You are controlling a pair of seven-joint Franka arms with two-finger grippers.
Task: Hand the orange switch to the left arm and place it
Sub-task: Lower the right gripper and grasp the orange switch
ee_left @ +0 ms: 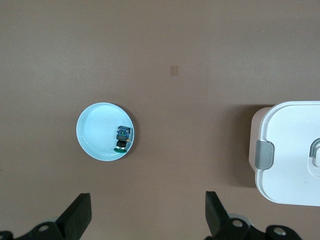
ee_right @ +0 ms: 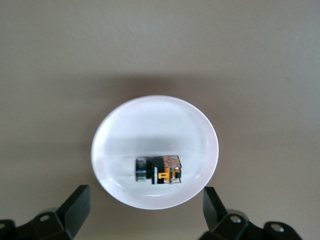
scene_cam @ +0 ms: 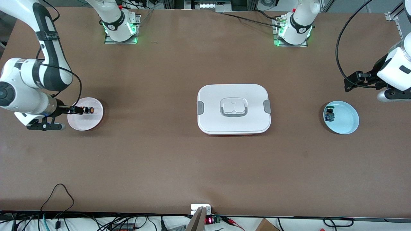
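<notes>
both tools (ee_right: pixel 145 210) (ee_left: pixel 147 220) hang released, orange switch (scene_cam: pixel 87 110) in its white dish (scene_cam: pixel 93 123) under the right tool.

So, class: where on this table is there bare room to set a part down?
Bare tabletop lies between the white dish and the box, between the box and the blue dish, and all along the camera-side edge. Both dishes hold a switch; the box fills the middle.
</notes>
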